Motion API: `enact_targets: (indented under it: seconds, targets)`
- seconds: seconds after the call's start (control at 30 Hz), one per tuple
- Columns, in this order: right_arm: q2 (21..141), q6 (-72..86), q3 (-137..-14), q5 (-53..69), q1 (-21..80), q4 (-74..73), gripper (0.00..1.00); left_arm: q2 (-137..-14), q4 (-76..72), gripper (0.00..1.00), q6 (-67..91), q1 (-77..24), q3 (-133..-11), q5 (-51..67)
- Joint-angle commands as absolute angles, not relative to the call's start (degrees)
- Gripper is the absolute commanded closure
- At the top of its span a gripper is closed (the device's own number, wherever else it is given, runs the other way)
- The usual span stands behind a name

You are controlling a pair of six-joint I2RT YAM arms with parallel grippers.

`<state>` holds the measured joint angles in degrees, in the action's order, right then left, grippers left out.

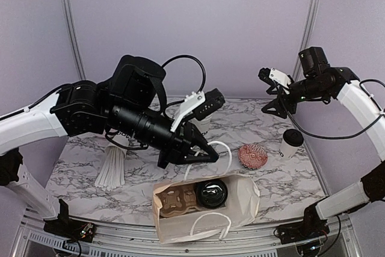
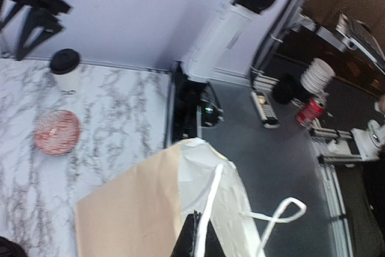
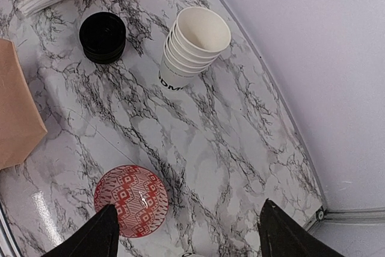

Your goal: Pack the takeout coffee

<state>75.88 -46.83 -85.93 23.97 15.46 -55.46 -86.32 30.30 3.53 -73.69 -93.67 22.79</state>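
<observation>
The left arm [image 1: 129, 121] stretches high over the marble table [image 1: 283, 179]. Its left gripper [image 1: 203, 152] is pinched together on the white handle [image 1: 224, 147] of the brown bag [image 1: 240, 200]. The right arm [image 1: 355, 97] is raised at the back right, and the right gripper [image 1: 269, 92] has its fingers spread wide, holding nothing. One takeout coffee [image 1: 212, 193] sits inside the bag. A second lidded cup [image 1: 292, 144] stands near the table's right edge.
</observation>
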Motion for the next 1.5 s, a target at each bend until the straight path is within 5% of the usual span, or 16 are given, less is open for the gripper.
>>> enact_targets:
  seconds: [0.0,0.27,1.47]
  targets:
    - [77.94,-44.88,-87.49,21.08,15.12,-56.8,0.22,-87.0,30.71,1.0,0.92,-65.46,-96.17,16.55]
    - [81.47,-38.43,-87.89,14.54,7.3,-57.53,0.05,-91.12,31.42,1.0,-3.33,-53.55,-97.03,14.77]
    - [89.2,-38.95,-80.37,6.85,-5.87,-63.49,0.06,-100.74,27.39,1.0,-5.4,-44.63,-105.07,12.64]
